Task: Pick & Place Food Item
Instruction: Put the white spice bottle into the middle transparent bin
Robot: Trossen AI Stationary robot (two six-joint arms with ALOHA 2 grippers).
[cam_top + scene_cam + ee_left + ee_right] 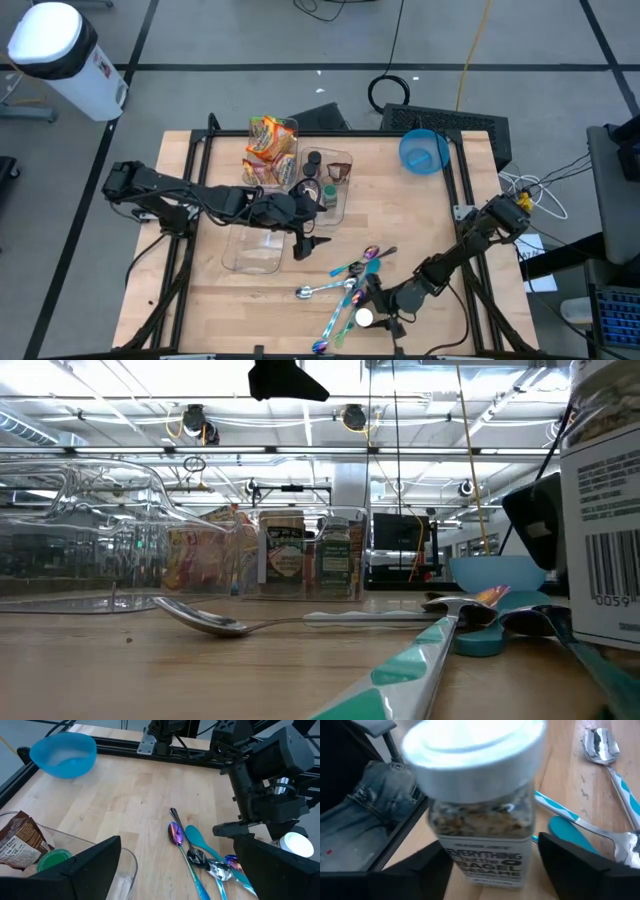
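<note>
Two pincers work over our wooden desk (250,290). At about five o'clock on the desk, near its front edge, the right pincer (368,316) brackets an upright seasoning jar (481,805) with a white lid, labelled "Everything Bagel Sesame". Its fingers (580,857) flank the jar's lower half, and we cannot tell whether they already press on the glass. Beside the jar, toward ten o'clock, lie several spoons (345,278) with teal and iridescent handles. The left pincer (303,243) spreads wide near the desk's centre, over the edge of a clear bin (255,250) of dark-lidded jars. Behind it, at twelve o'clock, another clear bin (270,150) holds snack packets. Toward one o'clock sits a blue bowl (424,150).
</note>
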